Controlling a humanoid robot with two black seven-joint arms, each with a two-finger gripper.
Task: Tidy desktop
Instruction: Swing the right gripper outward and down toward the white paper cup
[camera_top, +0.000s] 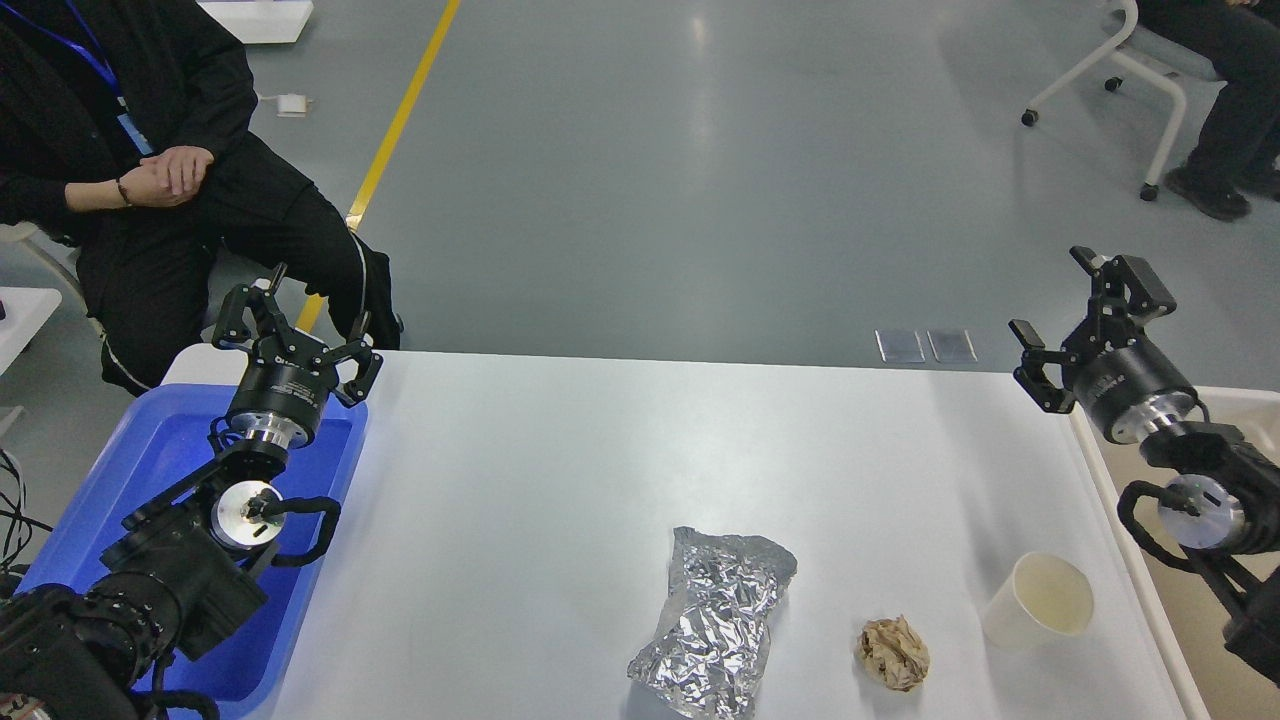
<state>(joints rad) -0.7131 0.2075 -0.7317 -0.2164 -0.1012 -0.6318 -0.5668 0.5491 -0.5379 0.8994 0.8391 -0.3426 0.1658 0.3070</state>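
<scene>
Worktop tidying at the outset: three pieces of litter lie untouched, both pincers empty.

The large flat white matte worktop (560, 480) fills the centre of the view, between a blue plastic tray (150, 470) at left and a beige tub (1190, 620) at right. Left pincer (296, 325) hovers over the tray, fingers spread, holding nothing; right pincer (1090, 330) is likewise agape and raised over the worktop's right edge. Near the front lie a crumpled silver foil bag (715, 625), a wrinkled brown paper ball (893, 652) and a smooth cream paper cup (1040, 600) standing upright. Next move likely calls for the right arm to descend on the cup, gripping lightly, since thin walls may crush.
</scene>
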